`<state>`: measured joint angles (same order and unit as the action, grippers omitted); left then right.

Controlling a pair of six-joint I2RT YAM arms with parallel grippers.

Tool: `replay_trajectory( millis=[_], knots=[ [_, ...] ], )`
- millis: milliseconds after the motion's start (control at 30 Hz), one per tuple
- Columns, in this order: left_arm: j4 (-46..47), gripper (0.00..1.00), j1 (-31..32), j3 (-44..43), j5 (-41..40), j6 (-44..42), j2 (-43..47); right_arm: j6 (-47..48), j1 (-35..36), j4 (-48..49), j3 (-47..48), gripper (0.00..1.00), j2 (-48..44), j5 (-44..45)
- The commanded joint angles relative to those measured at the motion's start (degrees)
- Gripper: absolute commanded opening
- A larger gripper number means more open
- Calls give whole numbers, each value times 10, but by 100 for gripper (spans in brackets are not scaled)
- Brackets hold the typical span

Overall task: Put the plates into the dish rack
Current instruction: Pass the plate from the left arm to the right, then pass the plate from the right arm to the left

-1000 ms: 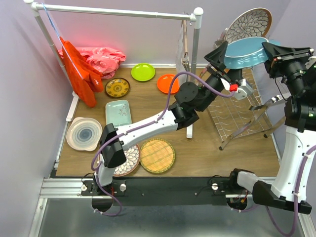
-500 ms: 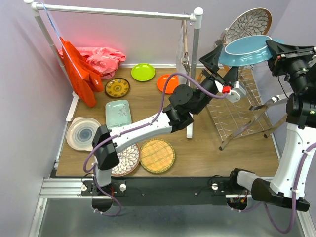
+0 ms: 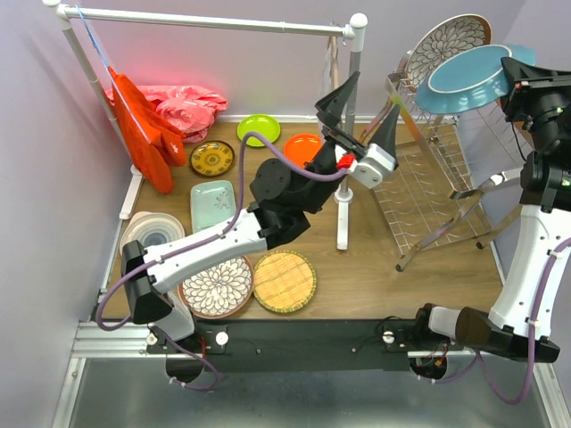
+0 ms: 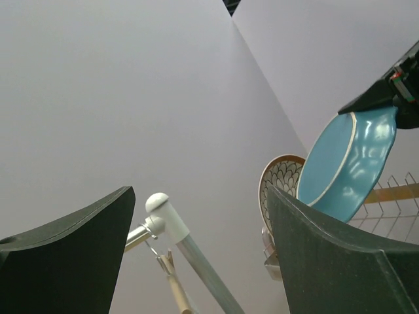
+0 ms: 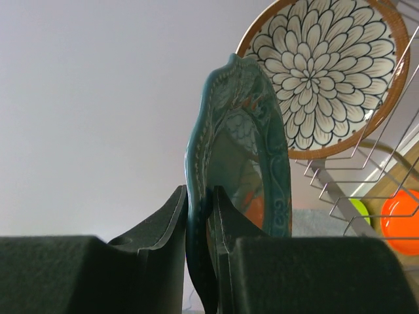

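Right gripper [image 5: 200, 196] pinches the teal scalloped plate [image 3: 468, 78] above the dish rack [image 3: 426, 192]; left gripper [image 3: 375, 98], fingers spread and empty, hangs left of the rack

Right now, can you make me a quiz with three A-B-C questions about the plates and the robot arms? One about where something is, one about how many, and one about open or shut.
1. Where is the teal plate?
A. flat on the table
B. in the right gripper, above the dish rack
C. hanging on the white rail

2. How many plates already stand in the dish rack?
A. none
B. one
C. four

3. How is the left gripper?
A. open and empty
B. shut on a plate
C. shut on a cloth

Answers:
1 B, its fingers pinch the plate's rim over the rack.
2 B, only the brown-rimmed flower plate stands among the wires.
3 A, its fingers are spread with nothing between them.
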<state>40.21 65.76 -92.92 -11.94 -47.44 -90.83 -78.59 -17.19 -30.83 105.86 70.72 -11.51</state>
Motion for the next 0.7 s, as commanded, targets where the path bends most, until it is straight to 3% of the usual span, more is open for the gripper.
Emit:
replay_trajectory(
  millis=[0, 367, 667],
  knots=[
    [10, 90, 2, 27, 10, 32, 33, -15, -10, 98, 40, 0, -5, 28],
    [-29, 90, 12, 76, 12, 78, 105, -14, -17, 97, 97, 0, 48, 58],
    [-74, 89, 22, 128, -31, 118, 186, -7, -17, 45, 190, 0, 118, 81]
  ],
)
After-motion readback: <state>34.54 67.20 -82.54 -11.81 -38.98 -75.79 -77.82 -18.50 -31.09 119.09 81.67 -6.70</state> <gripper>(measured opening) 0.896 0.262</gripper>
